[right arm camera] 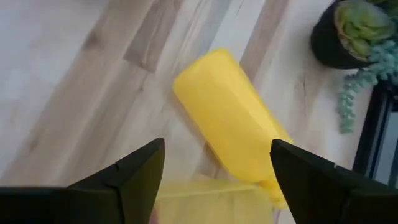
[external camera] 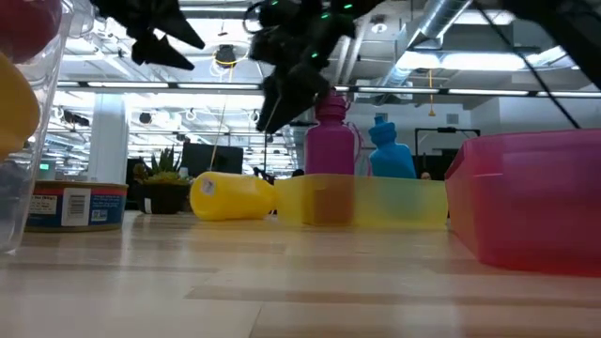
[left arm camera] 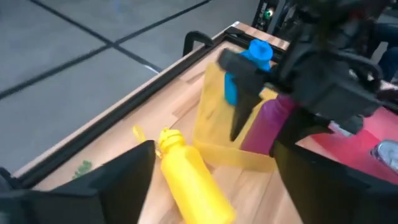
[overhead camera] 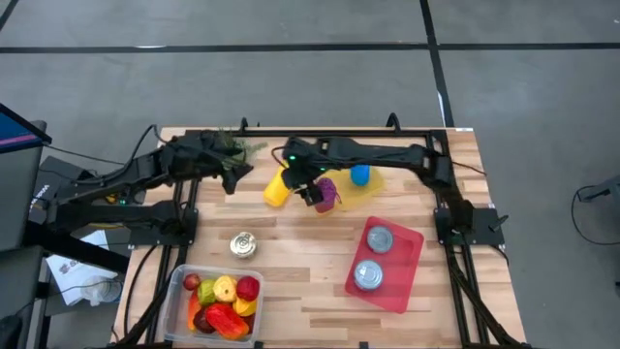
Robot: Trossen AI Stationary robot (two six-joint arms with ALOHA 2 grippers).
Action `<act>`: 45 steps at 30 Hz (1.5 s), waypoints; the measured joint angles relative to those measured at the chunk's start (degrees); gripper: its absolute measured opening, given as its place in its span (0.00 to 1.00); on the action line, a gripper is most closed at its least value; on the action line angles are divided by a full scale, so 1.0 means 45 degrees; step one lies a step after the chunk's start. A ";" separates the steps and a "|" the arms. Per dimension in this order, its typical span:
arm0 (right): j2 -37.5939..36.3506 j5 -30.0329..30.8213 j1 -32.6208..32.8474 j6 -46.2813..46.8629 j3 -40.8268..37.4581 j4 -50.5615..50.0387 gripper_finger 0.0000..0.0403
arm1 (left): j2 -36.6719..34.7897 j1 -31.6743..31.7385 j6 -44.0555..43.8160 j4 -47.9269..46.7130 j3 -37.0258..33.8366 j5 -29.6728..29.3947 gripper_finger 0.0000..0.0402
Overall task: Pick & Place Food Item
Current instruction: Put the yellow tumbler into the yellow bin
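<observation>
So the yellow bottle is lying on its side on the desk, right up against the back-left corner of the yellow tray that holds the pink bottle and the blue bottle. Its long axis runs roughly toward the back-right corner of the desk, cap end pointing that way by the yellow tray.

The right gripper hangs just above and beside the bottle's cap end, jaws spread wide with nothing between them; in its wrist view the bottle sits straight ahead between the two fingers. The left gripper is off to the bottle's left, raised, jaws also apart and empty, looking across at the bottle from the fat-end side.

My guess: the right arm is nearer and better lined up, but its jaws would need to straddle the bottle across the body, not along it. Food stuff sits in the clear bin at the front left, well apart from all this.
</observation>
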 joint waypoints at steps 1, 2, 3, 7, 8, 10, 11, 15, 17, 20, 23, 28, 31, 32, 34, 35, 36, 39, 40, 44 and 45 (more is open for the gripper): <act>0.0509 0.0037 -0.0001 -0.0283 0.0697 -0.0458 0.70 | -0.0258 0.0000 0.0227 0.0140 -0.0289 -0.0006 0.83; 0.0964 0.0084 -0.0007 -0.0589 0.1379 -0.0872 0.72 | -0.0538 0.0000 0.0375 0.0270 -0.0530 -0.0009 0.85; 0.1389 0.0156 -0.0037 -0.0902 0.2002 -0.1301 0.73 | -0.0828 0.0000 0.0526 0.0389 -0.0738 -0.0013 0.88; 0.2973 0.0274 -0.0096 -0.1260 0.4453 -0.2418 0.79 | -0.2040 0.0000 0.1057 0.0483 -0.1292 -0.0013 0.92; 0.3330 0.0397 -0.0095 -0.1271 0.5038 -0.2671 0.81 | -0.2373 0.0000 0.1120 0.0451 -0.1408 -0.0013 0.92; 0.3950 0.0819 -0.0082 -0.1357 0.5819 -0.2928 0.84 | -0.3081 0.0000 0.1167 0.0391 -0.1665 -0.0008 0.92; 0.3979 0.1134 -0.0082 -0.1598 0.5566 -0.2690 0.85 | -0.3424 0.0000 0.1167 0.0372 -0.1791 -0.0008 0.91; 0.4303 0.2229 0.0062 -0.2728 0.5265 -0.2595 0.86 | -0.4650 -0.0010 0.1167 0.0278 -0.2173 0.0013 0.89; 0.4434 0.2726 0.0141 -0.2841 0.5215 -0.2685 0.86 | -0.5090 -0.0010 0.1171 0.0286 -0.2404 0.0127 0.87; 0.4416 0.2878 0.0269 -0.3105 0.5227 -0.2130 0.85 | -0.5464 -0.0010 0.1196 0.0117 -0.2726 0.0147 0.86; 0.4381 0.3230 0.0427 -0.3217 0.5251 -0.1300 0.84 | -0.5593 -0.0010 0.1173 0.0154 -0.2994 0.0157 0.86; 0.4387 0.3835 0.0727 -0.3349 0.5245 -0.1242 0.82 | -0.5588 -0.0010 0.1163 0.0478 -0.3396 0.0163 0.86; 0.4393 0.4688 0.0907 -0.3173 0.5299 -0.0869 0.79 | -0.5583 -0.0010 0.1164 0.0573 -0.3467 0.0166 0.86; 0.4406 0.4898 0.0972 -0.3043 0.5493 -0.0878 0.78 | -0.5583 -0.0010 0.1167 0.0599 -0.3467 0.0166 0.86; 0.4337 0.5268 0.1116 -0.2877 0.5751 -0.0484 0.77 | -0.5583 -0.0010 0.1162 0.0779 -0.3467 0.0166 0.86; 0.4142 0.5496 0.1227 -0.2906 0.5641 -0.0007 0.76 | -0.5585 -0.0010 0.1162 0.0873 -0.3467 0.0170 0.85; 0.3962 0.5622 0.1331 -0.2962 0.5614 0.0118 0.76 | -0.5588 -0.0010 0.1162 0.0937 -0.3467 0.0171 0.85; 0.3612 0.6244 0.1707 -0.2808 0.5768 0.0947 0.76 | -0.5567 -0.0010 0.1162 0.0997 -0.3467 0.0200 0.84; 0.3401 0.6472 0.1836 -0.2645 0.5669 0.1107 0.75 | -0.5556 -0.0010 0.1161 0.0961 -0.3467 0.0215 0.83; 0.2363 0.5328 0.2113 0.0061 0.5688 0.1367 0.75 | -0.5374 -0.0010 0.0785 0.0648 -0.3467 0.0266 0.83; 0.2097 0.4496 0.2111 0.1194 0.5693 0.1297 0.75 | -0.5278 -0.0010 0.0700 0.0618 -0.3467 0.0339 0.82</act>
